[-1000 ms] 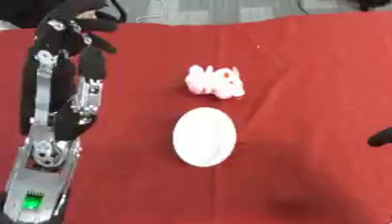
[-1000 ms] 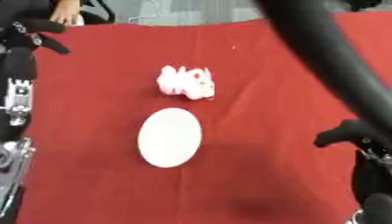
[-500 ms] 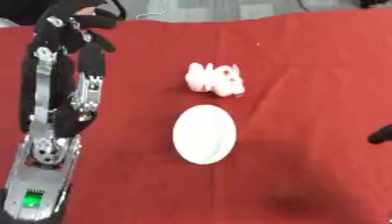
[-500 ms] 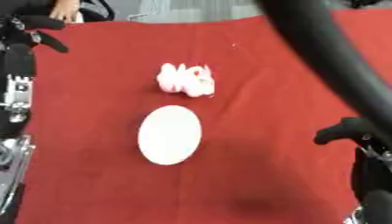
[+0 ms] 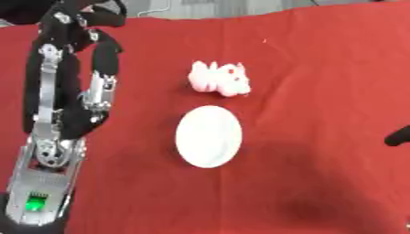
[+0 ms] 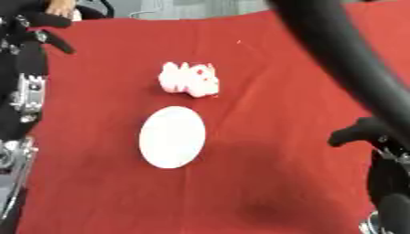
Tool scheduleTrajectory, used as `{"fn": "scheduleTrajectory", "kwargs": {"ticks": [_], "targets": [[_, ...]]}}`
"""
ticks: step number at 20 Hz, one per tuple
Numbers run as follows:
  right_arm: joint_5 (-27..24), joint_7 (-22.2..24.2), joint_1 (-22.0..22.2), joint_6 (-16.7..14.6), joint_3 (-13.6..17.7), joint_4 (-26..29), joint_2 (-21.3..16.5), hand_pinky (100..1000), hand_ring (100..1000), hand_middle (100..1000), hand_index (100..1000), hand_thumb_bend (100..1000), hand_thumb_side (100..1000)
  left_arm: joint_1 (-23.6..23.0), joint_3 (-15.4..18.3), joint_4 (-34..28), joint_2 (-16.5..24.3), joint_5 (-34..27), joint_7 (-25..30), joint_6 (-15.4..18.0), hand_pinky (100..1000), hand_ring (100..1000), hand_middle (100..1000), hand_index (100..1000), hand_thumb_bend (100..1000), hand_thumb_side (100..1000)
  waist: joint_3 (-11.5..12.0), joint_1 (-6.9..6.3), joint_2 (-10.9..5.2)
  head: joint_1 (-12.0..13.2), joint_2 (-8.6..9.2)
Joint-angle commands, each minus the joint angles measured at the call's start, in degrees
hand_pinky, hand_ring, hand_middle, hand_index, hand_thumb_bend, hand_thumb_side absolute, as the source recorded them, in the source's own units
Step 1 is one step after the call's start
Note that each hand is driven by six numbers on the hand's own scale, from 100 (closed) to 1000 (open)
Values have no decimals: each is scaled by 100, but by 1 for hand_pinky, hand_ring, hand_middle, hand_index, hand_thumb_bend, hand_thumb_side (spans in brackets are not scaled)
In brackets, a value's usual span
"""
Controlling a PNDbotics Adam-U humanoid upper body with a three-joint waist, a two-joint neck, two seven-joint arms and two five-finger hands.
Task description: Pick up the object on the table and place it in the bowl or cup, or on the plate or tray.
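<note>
Reaching for the pink-and-white toy (image 5: 218,78) is the step in hand, and it calls for coming down from above so the fingers close round its soft middle without nudging it. It lies on the red cloth (image 5: 320,68) just beyond the white plate (image 5: 208,136), at its 12 o'clock. That plate holds nothing. The left hand (image 5: 84,20) hangs at 10 o'clock, fingers curled, holding nothing; the right hand (image 6: 362,132) shows dark at 3 o'clock, and its fingers I cannot tell.

Toy (image 5: 218,78) (rabbit, perhaps) lies just behind plate (image 5: 208,136).
</note>
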State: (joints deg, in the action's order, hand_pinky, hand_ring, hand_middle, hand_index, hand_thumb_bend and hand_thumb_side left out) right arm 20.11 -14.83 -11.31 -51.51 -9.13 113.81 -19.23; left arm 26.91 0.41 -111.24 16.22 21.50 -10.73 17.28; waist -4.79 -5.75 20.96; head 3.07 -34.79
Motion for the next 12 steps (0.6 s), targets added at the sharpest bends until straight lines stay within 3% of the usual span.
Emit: {"fn": "scheduleTrajectory", "kwargs": {"ticks": [1, 2, 3, 5, 6, 7, 12], "targets": [[-86, -4, -25, -45, 7, 79, -172, 463, 601, 763, 927, 100, 802, 357, -104, 279, 406, 221, 176, -232, 350, 576, 703, 826, 154, 538, -27, -38, -183, 155, -53], [-126, 9, -21, -45, 3, 79, -203, 462, 601, 763, 928, 100, 802, 536, -164, 480, 548, 290, 231, -296, 358, 585, 716, 830, 136, 561, -35, -65, -211, 211, -68], [-166, 30, -20, -45, -3, 79, -228, 462, 600, 763, 924, 100, 802, 689, -220, 656, 680, 362, 276, -318, 319, 548, 672, 810, 237, 468, -39, -91, -238, 262, -77], [-253, 93, -15, -45, -18, 79, -258, 462, 599, 763, 921, 100, 801, 968, -333, 983, 934, 531, 389, -277, 305, 540, 660, 817, 348, 414, -43, -125, -276, 319, -92], [-299, 131, -8, -45, -23, 79, -266, 462, 599, 763, 922, 100, 801, 1104, -389, 1155, 1053, 626, 475, -237, 307, 540, 662, 815, 325, 423, -37, -136, -292, 329, -105], [-341, 172, -1, -45, -25, 79, -276, 463, 599, 763, 920, 100, 801, 1223, -431, 1329, 1150, 714, 555, -203, 302, 540, 663, 831, 392, 412, -29, -148, -310, 342, -124], [-551, 336, 19, -45, -17, 79, -322, 462, 596, 763, 916, 100, 802, 1907, -625, 2413, 1377, 1344, 1129, -195, 352, 575, 699, 862, 456, 480, -15, -179, -394, 431, -222]]}}
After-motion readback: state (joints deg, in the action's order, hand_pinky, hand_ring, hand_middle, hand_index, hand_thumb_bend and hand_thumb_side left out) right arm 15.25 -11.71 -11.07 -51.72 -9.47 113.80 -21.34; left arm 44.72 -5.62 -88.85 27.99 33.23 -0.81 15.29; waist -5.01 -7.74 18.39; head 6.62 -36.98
